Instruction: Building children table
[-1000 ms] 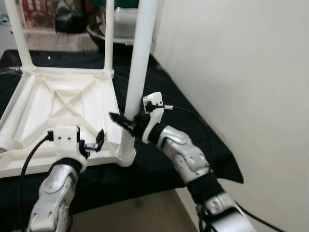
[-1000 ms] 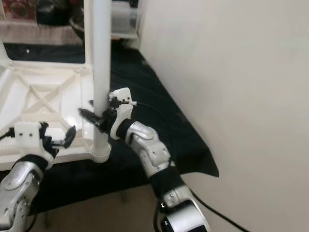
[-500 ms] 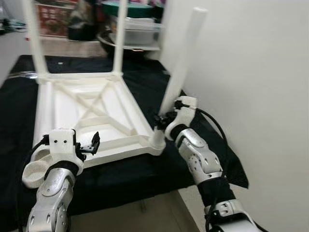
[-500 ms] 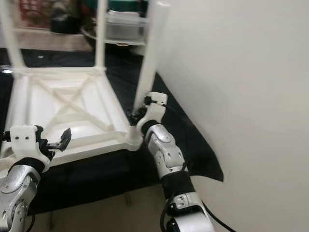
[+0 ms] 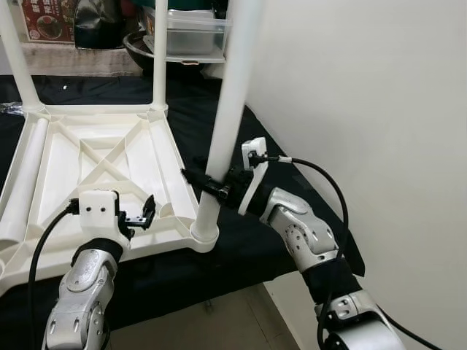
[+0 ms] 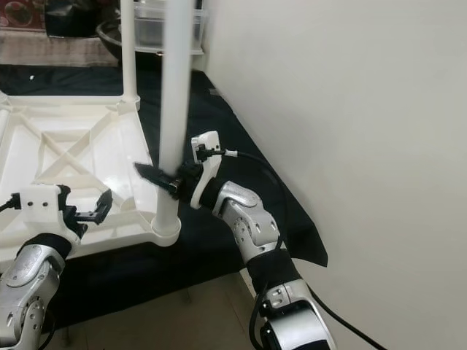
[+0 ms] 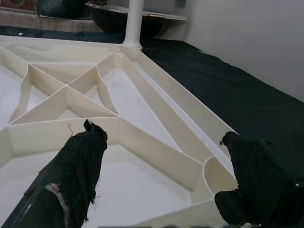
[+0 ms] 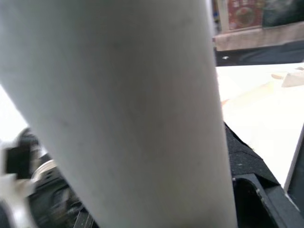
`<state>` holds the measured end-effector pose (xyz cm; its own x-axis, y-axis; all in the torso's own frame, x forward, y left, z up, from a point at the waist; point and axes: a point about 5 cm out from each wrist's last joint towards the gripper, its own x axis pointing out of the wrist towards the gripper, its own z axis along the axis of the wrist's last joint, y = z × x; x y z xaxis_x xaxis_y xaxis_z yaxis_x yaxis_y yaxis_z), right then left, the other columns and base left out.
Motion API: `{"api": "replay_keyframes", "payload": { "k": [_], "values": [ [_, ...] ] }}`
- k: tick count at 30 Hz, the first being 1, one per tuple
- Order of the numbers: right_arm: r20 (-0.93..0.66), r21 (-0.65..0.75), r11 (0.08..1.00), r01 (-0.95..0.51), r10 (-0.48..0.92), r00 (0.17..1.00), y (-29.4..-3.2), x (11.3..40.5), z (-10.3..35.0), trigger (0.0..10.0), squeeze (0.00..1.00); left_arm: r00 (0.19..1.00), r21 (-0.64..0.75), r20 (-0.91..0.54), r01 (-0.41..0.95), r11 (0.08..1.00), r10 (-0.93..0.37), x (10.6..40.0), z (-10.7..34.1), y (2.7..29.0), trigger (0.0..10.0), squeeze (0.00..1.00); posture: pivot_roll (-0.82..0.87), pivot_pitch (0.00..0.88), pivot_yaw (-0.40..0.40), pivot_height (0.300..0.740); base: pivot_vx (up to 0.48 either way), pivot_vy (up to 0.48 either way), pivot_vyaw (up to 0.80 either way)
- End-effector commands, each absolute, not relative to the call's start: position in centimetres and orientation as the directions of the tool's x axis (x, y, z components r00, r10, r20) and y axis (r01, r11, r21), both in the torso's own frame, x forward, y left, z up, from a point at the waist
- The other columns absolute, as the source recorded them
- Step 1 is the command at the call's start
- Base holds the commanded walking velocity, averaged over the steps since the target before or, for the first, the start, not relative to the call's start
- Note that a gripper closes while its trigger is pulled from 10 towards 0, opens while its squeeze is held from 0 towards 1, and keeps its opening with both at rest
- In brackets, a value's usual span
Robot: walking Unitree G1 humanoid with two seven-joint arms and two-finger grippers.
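Left eye view: the white tabletop (image 5: 95, 157) lies upside down on the black cloth (image 5: 292, 211), ribs up, so the leg sockets face me. My right gripper (image 5: 206, 184) is clamped around the near-right leg (image 5: 225, 124) low on the shaft, just above the corner socket (image 5: 203, 235); I hold it low to steer the foot into the socket and keep the tube upright. The leg stands nearly vertical with its base in the socket, so I judge it seated or close to it, not confirmed tight. Right wrist view shows the white tube pressed close against the camera, consistent with a firm grasp. My left gripper (image 5: 142, 215) hovers over the near edge of the tabletop with fingers (image 7: 80, 161) spread and holding nothing, probably ready to brace the panel. Two far legs (image 5: 159, 55) are already standing. A loose leg (image 5: 22, 182) lies in the left rib channel, parked for the last corner.
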<state>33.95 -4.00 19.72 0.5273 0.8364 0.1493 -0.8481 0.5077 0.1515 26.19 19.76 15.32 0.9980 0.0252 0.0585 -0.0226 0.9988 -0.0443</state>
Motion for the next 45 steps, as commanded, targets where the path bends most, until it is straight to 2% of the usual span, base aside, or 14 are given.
{"api": "replay_keyframes", "payload": {
  "k": [1, 6, 13, 14, 15, 19, 20, 27, 31, 33, 38, 39, 44, 45],
  "values": [
    [0.018, 0.245, 0.717, -0.653, 0.67, 0.742, -5.2, 35.3, 17.3, 0.0, 0.0, 0.998, -0.065, 0.059, -0.006, 0.998, 0.009, 26.0, 15.1, 19.4, 10.0, 0.0, 0.18, 0.0, -0.183, 0.74, 0.0, 0.0, 0.0],
    [-0.279, -0.026, 0.993, 0.119, -0.122, 0.953, -12.2, 36.4, 12.6, 0.0, 0.0, 0.998, -0.064, 0.058, -0.001, 0.998, 0.004, 26.1, 15.2, 19.1, 10.0, 0.0, 0.18, 0.0, -0.183, 0.74, 0.0, 0.0, 0.0],
    [-0.259, -0.035, 0.998, 0.057, -0.064, 0.964, -11.2, 36.0, 13.1, 2.4, 0.0, 0.998, -0.063, 0.056, 0.0, 0.998, 0.004, 26.0, 15.1, 19.2, 10.0, 0.0, 0.18, 0.0, -0.182, 0.74, 0.0, 0.0, 0.0],
    [-0.244, -0.006, 1.0, 0.0, -0.002, 0.97, -10.5, 36.1, 13.6, 10.0, 0.0, 0.998, -0.062, 0.056, 0.0, 0.998, 0.004, 26.0, 15.1, 19.2, 10.0, 0.0, 0.18, 0.0, -0.181, 0.74, 0.0, 0.0, 0.0],
    [-0.162, 0.099, 0.983, -0.156, 0.17, 0.972, -9.1, 36.4, 15.1, 10.0, 1.0, 0.998, -0.061, 0.056, -0.001, 0.998, 0.004, 26.0, 15.1, 19.2, 10.0, 0.0, 0.18, 0.0, -0.183, 0.74, 0.0, 0.0, 0.0],
    [-0.087, 0.159, 0.95, -0.267, 0.283, 0.955, -8.1, 36.4, 16.2, 10.0, 1.0, 0.998, -0.061, 0.056, -0.001, 0.998, 0.004, 26.0, 15.1, 19.2, 10.0, 0.0, 0.18, 0.0, -0.183, 0.74, 0.0, 0.0, 0.0],
    [0.076, 0.218, 0.735, -0.643, 0.644, 0.762, -5.5, 35.4, 19.0, 10.0, 0.0, 0.998, -0.06, 0.056, -0.001, 0.998, 0.004, 26.0, 15.1, 19.2, 10.0, 0.0, 0.18, 0.0, -0.178, 0.74, 0.0, 0.0, 0.0],
    [0.189, 0.146, 0.279, -0.949, 0.934, 0.303, -4.4, 31.5, 21.0, 10.0, 0.0, 0.998, -0.06, 0.056, 0.001, 0.998, 0.002, 26.0, 15.1, 19.2, 10.0, 0.0, 0.19, 0.0, -0.184, 0.74, 0.0, 0.0, 0.0],
    [0.144, 0.153, 0.237, -0.959, 0.955, 0.259, -4.0, 30.9, 19.4, 9.0, 0.0, 0.998, -0.061, 0.057, 0.0, 0.998, 0.004, 26.0, 15.1, 19.2, 10.0, 0.0, 0.19, 0.0, -0.187, 0.74, 0.0, 0.0, 0.0],
    [0.114, 0.168, 0.352, -0.921, 0.921, 0.373, -3.7, 31.9, 18.3, 0.0, 0.0, 0.998, -0.061, 0.057, -0.002, 0.998, 0.005, 26.0, 15.1, 19.3, 10.0, 0.0, 0.19, 0.0, -0.189, 0.74, 0.0, 0.0, 0.0],
    [0.073, 0.175, 0.453, -0.874, 0.879, 0.471, -3.7, 32.9, 17.7, 0.0, 0.0, 0.998, -0.061, 0.057, -0.002, 0.998, 0.006, 26.0, 15.1, 19.3, 10.0, 0.0, 0.19, 0.0, -0.186, 0.74, 0.0, 0.0, 0.0],
    [-0.185, 0.153, 0.931, -0.332, 0.357, 0.915, -8.1, 36.7, 14.4, 0.0, 0.0, 0.998, -0.06, 0.055, -0.001, 0.998, 0.004, 25.9, 15.0, 19.3, 10.0, 0.0, 0.19, 0.0, -0.183, 0.74, 0.0, 0.0, 0.0],
    [-0.286, 0.045, 0.994, 0.098, -0.081, 0.955, -12.3, 36.9, 12.9, 0.0, 0.0, 0.999, -0.059, 0.054, 0.0, 0.998, 0.003, 25.8, 15.0, 19.3, 10.0, 0.0, 0.19, 0.0, -0.179, 0.74, 0.0, 0.0, 0.0],
    [-0.273, 0.07, 0.996, 0.052, -0.031, 0.962, -11.5, 36.5, 13.2, 10.0, 0.0, 0.999, -0.058, 0.054, 0.0, 0.998, 0.003, 25.8, 15.0, 19.4, 10.0, 0.0, 0.18, 0.0, -0.175, 0.74, 0.0, 0.0, 0.0]
  ]
}}
